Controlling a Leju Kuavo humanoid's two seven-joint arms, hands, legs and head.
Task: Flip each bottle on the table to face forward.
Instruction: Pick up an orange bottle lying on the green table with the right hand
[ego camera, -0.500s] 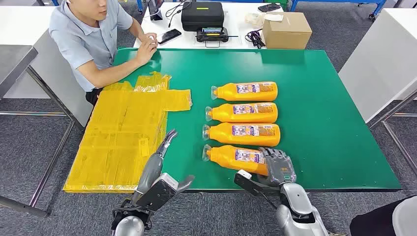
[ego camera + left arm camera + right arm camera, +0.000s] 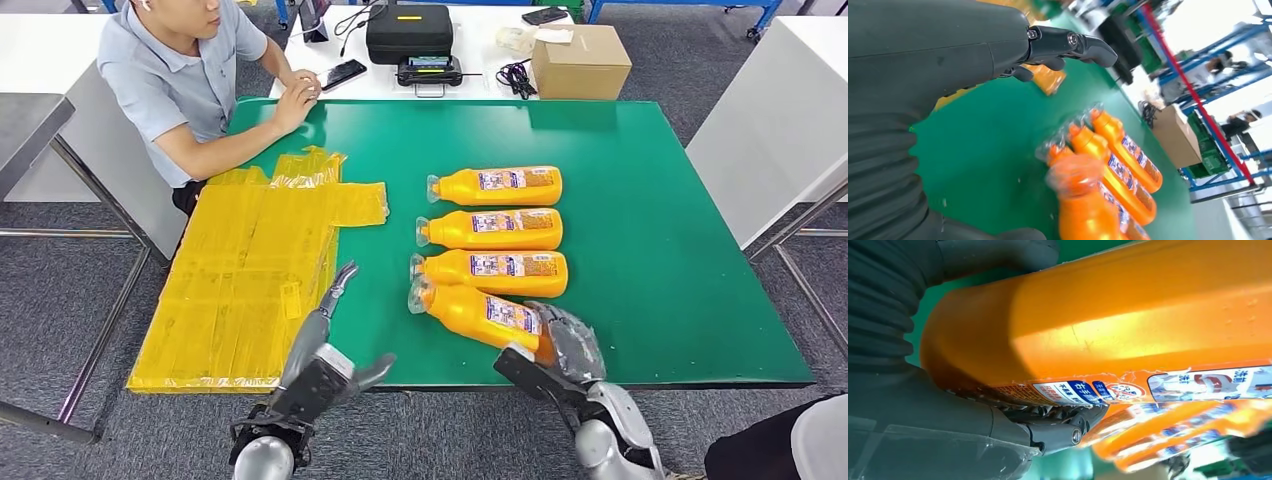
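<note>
bottle (image 2: 478,312), nearest of four on the green table (image 2: 660,250), is tilting at five o'clock, right hand (image 2: 565,345) grasping its base. left hand (image 2: 938,65) is hovering, fingers released. right wrist: fingers (image 2: 1058,432) are wrapping orange plastic.

We see a green counter (image 2: 650,200) carrying three orange bottles (image 2: 493,229) lying flat in a row, caps pointing left. Crumpled yellow plastic sheets (image 2: 250,270) cover its left side and reach the edge.
</note>
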